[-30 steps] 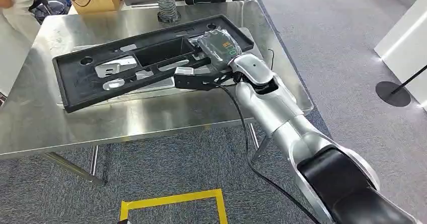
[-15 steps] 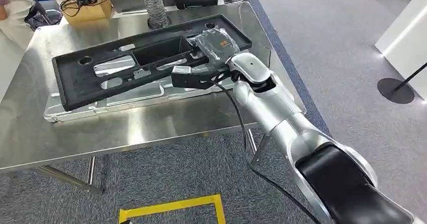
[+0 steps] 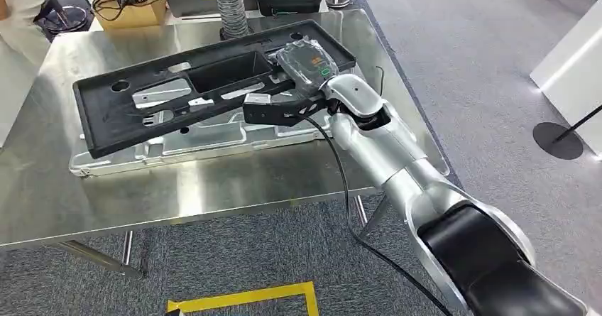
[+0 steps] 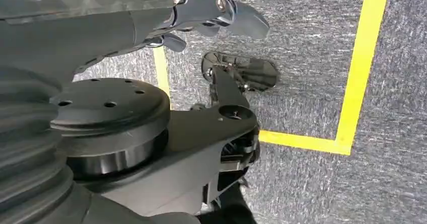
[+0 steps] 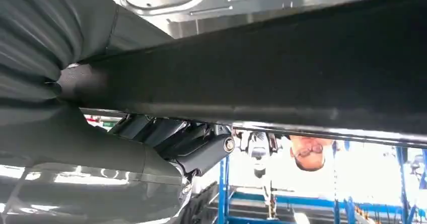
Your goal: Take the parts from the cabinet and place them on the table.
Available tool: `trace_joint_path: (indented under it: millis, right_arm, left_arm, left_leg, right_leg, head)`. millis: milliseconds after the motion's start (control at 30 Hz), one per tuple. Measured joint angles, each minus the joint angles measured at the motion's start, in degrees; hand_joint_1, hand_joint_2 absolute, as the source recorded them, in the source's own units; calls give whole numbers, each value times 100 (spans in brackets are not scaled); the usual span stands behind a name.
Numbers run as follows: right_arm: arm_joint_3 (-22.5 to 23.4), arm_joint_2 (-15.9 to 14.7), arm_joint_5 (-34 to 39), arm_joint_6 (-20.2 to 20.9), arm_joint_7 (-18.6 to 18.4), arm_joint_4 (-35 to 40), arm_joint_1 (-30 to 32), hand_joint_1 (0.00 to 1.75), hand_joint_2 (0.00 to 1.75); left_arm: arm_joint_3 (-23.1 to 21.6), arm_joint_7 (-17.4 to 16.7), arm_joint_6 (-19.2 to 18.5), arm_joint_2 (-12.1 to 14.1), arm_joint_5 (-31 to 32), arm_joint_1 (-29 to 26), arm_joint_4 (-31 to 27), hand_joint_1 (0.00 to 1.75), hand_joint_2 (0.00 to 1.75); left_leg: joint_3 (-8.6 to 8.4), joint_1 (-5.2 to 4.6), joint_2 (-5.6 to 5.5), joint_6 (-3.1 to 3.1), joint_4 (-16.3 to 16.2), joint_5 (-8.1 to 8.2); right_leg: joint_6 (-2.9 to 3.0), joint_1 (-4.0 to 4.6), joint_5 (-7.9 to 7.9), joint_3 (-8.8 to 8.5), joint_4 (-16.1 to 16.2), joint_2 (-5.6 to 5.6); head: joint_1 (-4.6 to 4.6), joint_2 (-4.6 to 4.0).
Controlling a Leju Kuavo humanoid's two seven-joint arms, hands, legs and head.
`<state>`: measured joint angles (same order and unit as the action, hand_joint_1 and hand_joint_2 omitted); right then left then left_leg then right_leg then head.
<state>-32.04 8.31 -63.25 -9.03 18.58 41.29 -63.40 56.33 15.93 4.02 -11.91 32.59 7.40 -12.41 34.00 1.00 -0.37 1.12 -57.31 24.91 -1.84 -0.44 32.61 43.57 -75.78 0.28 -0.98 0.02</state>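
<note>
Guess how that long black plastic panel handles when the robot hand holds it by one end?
The black plastic panel is long with many cutouts, so probably light, and likely to flex or droop far from the right robot hand. It is held up above a silver metal part on the steel table; both look smooth, so it may slide once set down.

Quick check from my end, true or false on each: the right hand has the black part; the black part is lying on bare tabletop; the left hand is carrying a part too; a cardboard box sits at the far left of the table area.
1. The right hand holds the black part. True.
2. The black part lies on the bare steel table. False: it is held up above a silver metal part.
3. The left hand carries a part. False: it hangs over the grey carpet, holding nothing.
4. A cardboard box with cables sits beyond the table's far left. True.
</note>
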Motion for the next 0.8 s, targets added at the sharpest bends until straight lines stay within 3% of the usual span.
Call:
trace_joint_path:
  millis: [33, 67, 100, 133, 167, 267, 333, 367, 433, 467, 500, 533, 567, 633, 700, 800]
  right_arm:
    - [-2, -2, 2, 0, 0, -17, 13, 175, 175]
    - [-2, -2, 2, 0, 0, -28, 16, 175, 175]
    - [-2, -2, 0, 0, -2, -30, 8, 175, 175]
    - [-2, -4, 2, 0, -2, -31, -2, 175, 175]
    - [-2, -4, 7, -4, -2, -33, -23, 175, 175]
    - [-7, -11, 7, -2, 7, -39, -29, 175, 175]
    - [-7, -13, 7, -4, -11, -37, -30, 175, 175]
    - [-9, -13, 7, -2, -11, -37, -41, 175, 175]
    - [-13, -11, 7, 0, -9, -39, -39, 175, 175]
    - [-18, -13, 7, 0, -9, -41, -22, 175, 175]
    - [-24, -13, 7, 0, -9, -46, -2, 175, 175]
    - [-31, -13, 7, -2, -9, -48, 18, 175, 175]
    - [-35, -13, 7, -2, -9, -48, 23, 175, 175]
    - [-37, -13, 7, -4, -15, -48, 21, 175, 175]
    - [-39, -17, 7, -7, -35, -48, 9, 175, 175]
    - [-39, -22, 4, -5, -46, -42, 23, 175, 175]
  left_arm:
    - [0, 0, 0, 0, -2, -6, 0, 0, 175]
    - [0, 0, 0, -2, -2, -7, 0, 0, 175]
    - [0, 0, 0, -2, -2, -6, 0, 0, 175]
    - [0, 0, 0, -4, -2, -8, 0, 0, 175]
    - [0, 0, 0, -9, -2, -3, 2, 0, 175]
    - [-2, 0, 0, -7, 2, 7, 2, 0, 175]
    - [-2, 0, 0, -2, 22, 8, 2, 0, 175]
    - [-2, 0, 0, -2, 37, 7, 2, 0, 175]
    - [-2, 0, 0, -2, 37, 7, 2, 0, 175]
    - [-2, 0, -2, -2, 37, 2, 2, 0, 175]
    - [-2, 0, 0, -2, 37, -6, 2, 0, 175]
    - [-2, 0, 0, 0, 37, -12, 2, 0, 175]
    - [-2, 0, -2, 0, 39, -12, 2, 0, 175]
    - [-2, 0, 0, 6, 44, -9, 2, 0, 175]
    - [-2, 0, -2, 4, 44, -2, 4, 0, 175]
    - [-7, -2, -7, 4, 50, -3, 2, 0, 175]
  left_leg:
    - [-40, 0, -7, -4, -1, 27]
    - [-92, 0, -15, -12, -2, 62]
    - [-154, -1, -23, -27, -7, 105]
    - [-193, -4, -23, -47, -7, 146]
    - [-198, -40, -22, -88, -16, 175]
    - [-219, -26, -15, -171, 21, 209]
    - [-230, -21, 2, -235, -30, 273]
    - [-137, -25, 4, -248, -266, 408]
    - [347, -8, 4, -290, -1179, 796]
    - [611, -6, 4, -307, -1623, 923]
    - [783, -5, 4, -313, -1842, 908]
    - [798, -1, 4, -316, -1743, 735]
    - [677, 8, 5, -318, -1375, 445]
    - [254, 26, 15, -306, -352, -161]
    - [89, -12, 3, -244, -43, -86]
    - [103, -23, -5, -147, -57, -63]
  right_leg:
    - [11, 0, -205, -22, 168, 0]
    - [31, 1, -518, -168, 576, 0]
    - [66, 5, -867, -408, 1170, 0]
    - [109, 14, -1097, -604, 1662, -5]
    - [138, 59, -989, -695, 1757, -6]
    - [208, 80, -952, -679, 1806, 8]
    - [259, 9, -968, -777, 1909, 8]
    - [301, 2, -947, -810, 1921, 3]
    - [334, 9, -909, -849, 1919, 3]
    - [336, 13, -885, -868, 1916, 3]
    - [333, 13, -860, -892, 1913, 6]
    - [327, 10, -832, -926, 1906, 11]
    - [316, 6, -794, -963, 1893, 17]
    - [275, -1, -704, -1051, 1855, 22]
    - [206, 35, -655, -1048, 1819, 41]
    - [121, 26, -633, -1061, 1850, 32]
  head:
    - [0, 0]
    - [2, -2]
    - [0, 0]
    - [2, -2]
    - [-9, -2]
    - [-4, -2]
    - [-2, -2]
    - [-26, -2]
    - [-31, 0]
    - [-26, -2]
    - [-31, 0]
    - [-31, 0]
    - [-28, -2]
    - [-30, -2]
    - [-35, 0]
    - [-6, -2]
